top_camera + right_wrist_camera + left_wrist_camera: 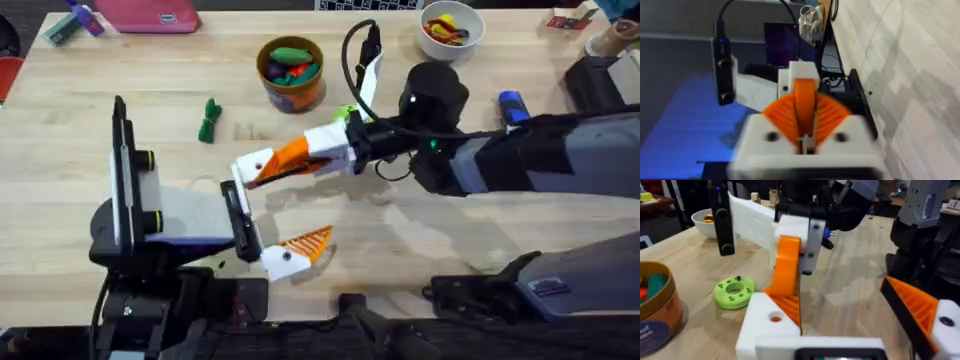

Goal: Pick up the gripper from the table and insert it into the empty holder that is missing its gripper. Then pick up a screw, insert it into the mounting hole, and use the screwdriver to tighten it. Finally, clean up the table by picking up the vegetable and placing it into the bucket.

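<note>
My right gripper (318, 148) reaches across the table and is shut on the orange ribbed gripper (290, 156). It holds the gripper against the empty holder (254, 165), the white far fingertip block of my left arm. In the left wrist view the gripper (787, 265) stands on edge, its lower end touching the holder (762, 325). My left gripper (272, 215) is open; its other finger carries an orange pad (308, 243). The dark green vegetable (208, 120) lies apart at the left. The bucket (290, 95) stands behind it. The blue screwdriver (512, 104) peeks out from behind my right arm.
A green disc with holes (734, 291) lies beside the grippers, between them and the bucket. The bucket holds several coloured toys. At the table's back right stands a white bowl (450, 40) with red and yellow bits. A pink case (148, 14) lies at the back left.
</note>
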Motion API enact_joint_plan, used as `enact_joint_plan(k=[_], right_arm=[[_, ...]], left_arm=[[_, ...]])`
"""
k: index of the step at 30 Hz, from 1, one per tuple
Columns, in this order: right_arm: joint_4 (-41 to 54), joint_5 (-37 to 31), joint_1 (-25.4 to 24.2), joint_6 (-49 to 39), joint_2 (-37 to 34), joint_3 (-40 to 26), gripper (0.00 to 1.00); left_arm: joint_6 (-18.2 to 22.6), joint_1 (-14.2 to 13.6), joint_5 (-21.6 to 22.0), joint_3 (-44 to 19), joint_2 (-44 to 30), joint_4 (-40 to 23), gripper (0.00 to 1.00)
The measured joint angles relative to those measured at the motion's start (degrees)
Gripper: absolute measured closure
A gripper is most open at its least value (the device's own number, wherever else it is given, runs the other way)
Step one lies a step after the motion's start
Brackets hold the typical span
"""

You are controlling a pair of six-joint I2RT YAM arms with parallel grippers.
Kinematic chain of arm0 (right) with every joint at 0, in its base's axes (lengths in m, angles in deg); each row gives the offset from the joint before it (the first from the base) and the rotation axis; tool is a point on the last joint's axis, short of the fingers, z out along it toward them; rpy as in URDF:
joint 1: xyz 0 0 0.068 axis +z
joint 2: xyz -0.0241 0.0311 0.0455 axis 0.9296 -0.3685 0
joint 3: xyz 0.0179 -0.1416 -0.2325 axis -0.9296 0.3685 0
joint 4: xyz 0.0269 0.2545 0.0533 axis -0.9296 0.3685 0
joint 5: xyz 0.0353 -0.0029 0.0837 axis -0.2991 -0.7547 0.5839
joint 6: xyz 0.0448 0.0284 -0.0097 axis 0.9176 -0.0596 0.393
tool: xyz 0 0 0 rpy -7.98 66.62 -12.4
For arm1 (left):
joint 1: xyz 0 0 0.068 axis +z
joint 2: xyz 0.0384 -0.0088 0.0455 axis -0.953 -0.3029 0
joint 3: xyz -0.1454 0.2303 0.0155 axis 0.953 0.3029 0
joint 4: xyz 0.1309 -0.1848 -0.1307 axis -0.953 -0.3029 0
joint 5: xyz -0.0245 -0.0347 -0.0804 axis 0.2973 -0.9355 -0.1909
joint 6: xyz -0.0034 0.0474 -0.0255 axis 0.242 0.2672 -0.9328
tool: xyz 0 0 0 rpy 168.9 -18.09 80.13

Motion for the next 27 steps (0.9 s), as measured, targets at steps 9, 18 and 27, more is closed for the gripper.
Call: enact_joint_plan(k=[9,18,27], right_arm=[[0.21,-2.96,0.00,0.04,0.00,0.08,0.145],[0.35,-3.12,-1.30,-1.14,0.06,0.08,0.136],[50.01,-6.92,-8.97,-20.07,17.28,-2.42,0.134]], left_arm=[[0.13,-0.11,-0.50,0.00,0.02,-0.04,0.015],[0.13,-0.11,-0.50,0.00,0.02,-0.04,0.016],[0.13,-0.11,-0.50,0.00,0.01,-0.04,0.015]])
